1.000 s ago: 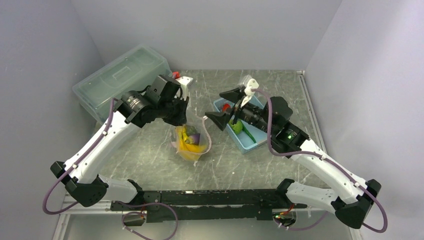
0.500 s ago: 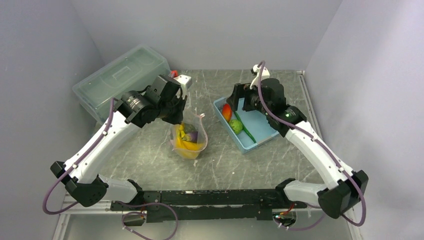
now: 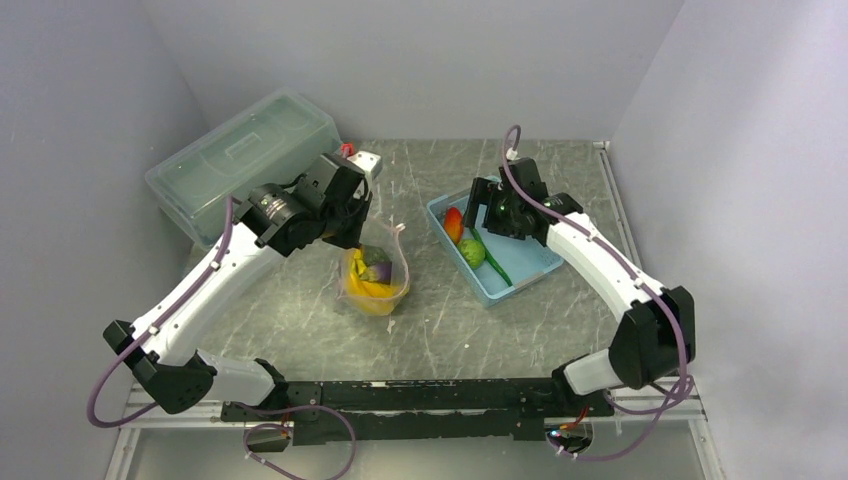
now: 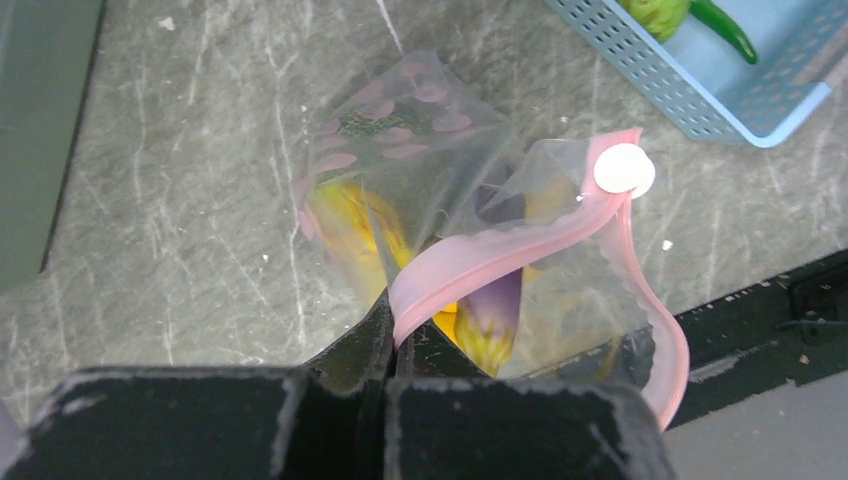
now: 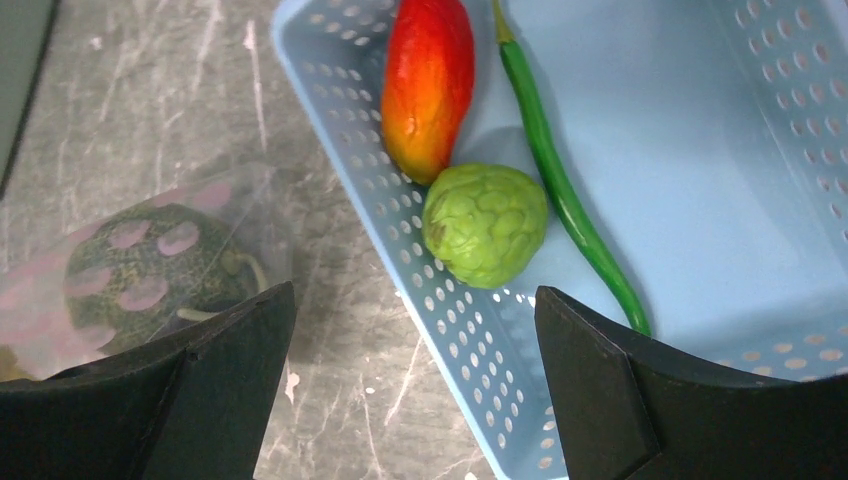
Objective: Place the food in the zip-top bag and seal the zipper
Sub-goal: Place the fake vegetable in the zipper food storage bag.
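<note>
**Currently: left end effector clenched on the zipper, right end effector released over the basket**

Left end effector: the jaws are clenched on the pink zipper of the zip-top bag, near one end of the strip. The rest of the zipper loops away from the grip, so the mouth stands apart. A white round tab sits on the strip at its far bend.

Bag contents: yellow bananas, a purple piece and a dull-green round lump lie inside. The bag is near the middle of the tabletop, just left of the light-blue slatted basket and apart from it.

Right end effector: the jaws are spread wide and grasp nothing. It hangs above the left rim of the basket.

Basket contents: a red-orange piece, a bumpy bright-green ball touching it, and a long green pepper.

A translucent lidded box stands at the far left.
</note>
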You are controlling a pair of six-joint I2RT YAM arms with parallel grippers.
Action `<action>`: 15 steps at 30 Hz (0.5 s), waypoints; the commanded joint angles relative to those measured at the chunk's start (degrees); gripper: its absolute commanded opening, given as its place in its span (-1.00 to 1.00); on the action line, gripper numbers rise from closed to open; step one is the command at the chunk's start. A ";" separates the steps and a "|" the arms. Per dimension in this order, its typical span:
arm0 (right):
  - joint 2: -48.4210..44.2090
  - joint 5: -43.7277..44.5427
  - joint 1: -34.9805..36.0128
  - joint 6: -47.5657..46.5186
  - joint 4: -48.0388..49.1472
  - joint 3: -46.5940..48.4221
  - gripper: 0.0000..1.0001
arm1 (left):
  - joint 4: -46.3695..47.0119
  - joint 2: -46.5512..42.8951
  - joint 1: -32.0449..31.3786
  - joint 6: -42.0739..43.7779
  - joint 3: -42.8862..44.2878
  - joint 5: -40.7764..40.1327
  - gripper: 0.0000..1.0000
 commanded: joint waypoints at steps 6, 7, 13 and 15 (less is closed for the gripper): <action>6.91 4.52 -0.83 8.51 -4.07 2.81 0.87 | 4.21 -0.88 0.26 1.38 -1.26 -12.38 -1.00; 7.38 4.74 -0.83 9.06 -3.83 2.59 0.87 | 4.37 -0.76 0.31 1.81 -1.19 -13.33 -1.00; 10.91 4.91 -0.99 11.36 -3.18 2.74 0.89 | 3.13 0.32 0.56 4.45 1.54 -20.06 -1.00; 12.20 4.76 -0.92 12.04 -3.13 3.13 0.90 | 2.50 0.63 0.63 5.57 2.17 -23.32 -1.00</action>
